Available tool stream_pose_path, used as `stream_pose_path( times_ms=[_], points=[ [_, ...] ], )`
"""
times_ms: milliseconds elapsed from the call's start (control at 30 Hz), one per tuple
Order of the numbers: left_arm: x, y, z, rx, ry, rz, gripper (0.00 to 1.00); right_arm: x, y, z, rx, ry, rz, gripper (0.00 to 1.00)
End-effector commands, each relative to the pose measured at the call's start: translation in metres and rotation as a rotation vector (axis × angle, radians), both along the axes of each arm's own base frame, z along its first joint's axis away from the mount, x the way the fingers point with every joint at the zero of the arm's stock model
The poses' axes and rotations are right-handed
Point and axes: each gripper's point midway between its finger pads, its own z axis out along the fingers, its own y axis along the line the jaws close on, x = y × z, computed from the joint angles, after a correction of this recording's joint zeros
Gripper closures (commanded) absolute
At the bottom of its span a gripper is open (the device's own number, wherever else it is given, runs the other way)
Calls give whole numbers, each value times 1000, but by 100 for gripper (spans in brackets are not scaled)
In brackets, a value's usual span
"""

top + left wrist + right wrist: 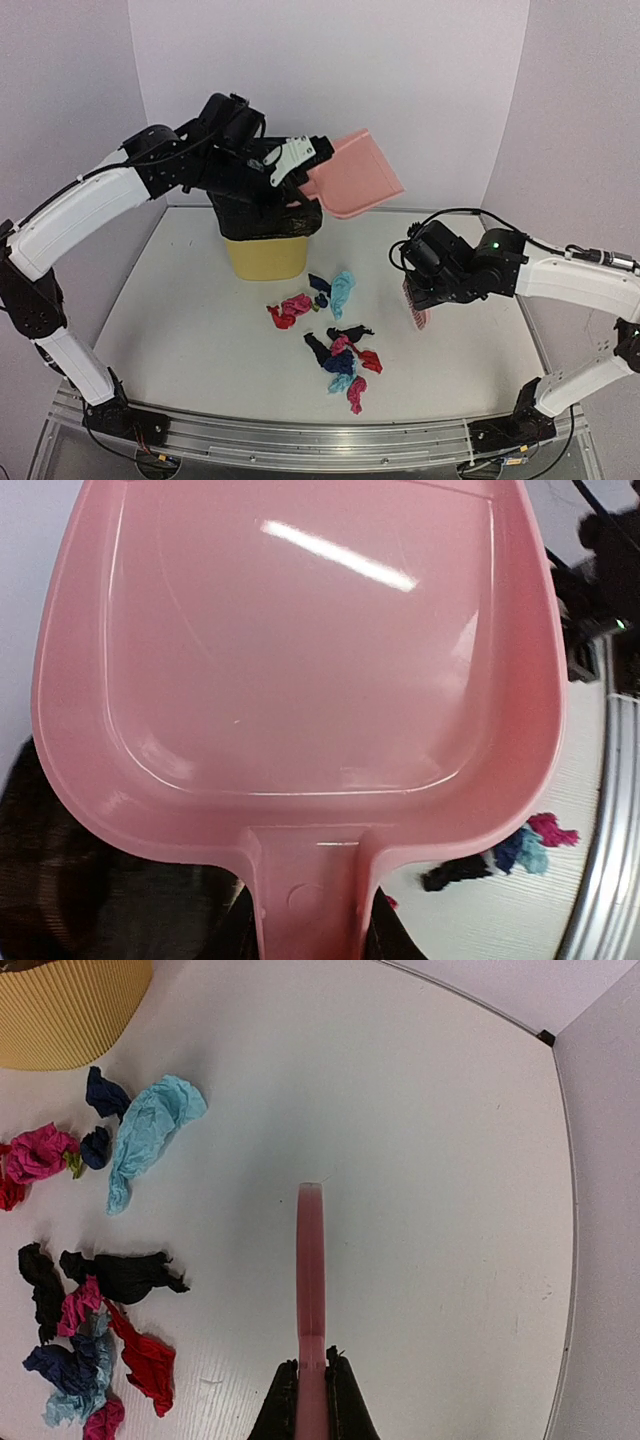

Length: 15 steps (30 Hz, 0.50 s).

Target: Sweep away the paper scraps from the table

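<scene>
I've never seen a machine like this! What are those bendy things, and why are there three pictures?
They are two robot arms bolted to a white table. One picture looks down from above; the other two come from little cameras on each wrist. Crumpled paper scraps in red, pink, blue and black lie on the table, near a yellow bin. The left gripper holds a pink dustpan up in the air. The right gripper holds a pink brush beside the scraps.

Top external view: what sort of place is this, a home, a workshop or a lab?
Most likely a lab robot cell: a bare white table boxed in by plain white walls, an aluminium rail along its front, and staged paper scraps.
</scene>
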Motion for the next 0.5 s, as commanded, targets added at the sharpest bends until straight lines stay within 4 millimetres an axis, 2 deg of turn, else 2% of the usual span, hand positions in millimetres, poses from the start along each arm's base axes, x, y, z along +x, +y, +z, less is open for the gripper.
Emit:
stream_pose_path(
  times_ms=[0, 67, 267, 367, 467],
  points=[
    [-54, -10, -21, -57, 151, -49, 100, -2, -24, 26, 12, -101, -35, 100],
    [-67, -8, -45, -29, 208, -25, 100, -4, -33, 33, 11, -131, -43, 100],
    [-101, 16, -153, 180, 433, 80, 100, -5, -40, 47, -1, -172, -20, 100],
    [-111, 35, -185, 239, 502, 133, 100, -3, -38, 48, -27, -175, -4, 100],
    [-116, 53, -199, 262, 532, 194, 100, 2, -35, 43, -61, -168, -2, 100]
  ],
)
